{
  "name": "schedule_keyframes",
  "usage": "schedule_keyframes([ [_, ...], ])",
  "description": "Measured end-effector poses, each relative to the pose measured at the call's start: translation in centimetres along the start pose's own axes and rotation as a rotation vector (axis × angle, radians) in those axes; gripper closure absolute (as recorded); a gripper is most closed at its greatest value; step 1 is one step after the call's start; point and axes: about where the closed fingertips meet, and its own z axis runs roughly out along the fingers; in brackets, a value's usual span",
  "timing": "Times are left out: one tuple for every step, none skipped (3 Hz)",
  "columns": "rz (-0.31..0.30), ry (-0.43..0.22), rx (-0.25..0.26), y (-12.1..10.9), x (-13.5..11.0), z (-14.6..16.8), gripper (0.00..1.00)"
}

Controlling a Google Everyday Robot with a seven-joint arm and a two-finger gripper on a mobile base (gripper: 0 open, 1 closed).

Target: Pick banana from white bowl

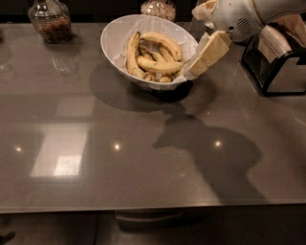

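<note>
The white bowl [114,36] stands on the grey table at the back centre, lined with white paper and holding several bananas. A slim, nearly straight yellow banana [160,66] lies across the middle of the pile. A longer banana with a dark tip [131,55] lies at the left and a thicker curved one [163,43] at the back. My gripper [195,69], cream-coloured, comes in from the upper right. Its tip is at the bowl's right rim, just right of the bananas and apart from them. It holds nothing that I can see.
A glass jar with dark contents [49,21] stands at the back left and another jar [158,7] behind the bowl. A black holder [275,64] stands at the right edge. The glossy grey table [119,167] stretches toward the front.
</note>
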Motion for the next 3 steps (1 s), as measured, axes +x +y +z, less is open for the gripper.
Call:
schedule_keyframes([
  [0.0, 0.0, 0.0, 0.0, 0.0, 0.0, 0.0],
  [-0.003, 0.003, 0.028, -2.1, 0.8, 1.2, 0.0],
  [0.0, -0.007, 0.031, -4.5, 1.5, 3.1, 0.0],
])
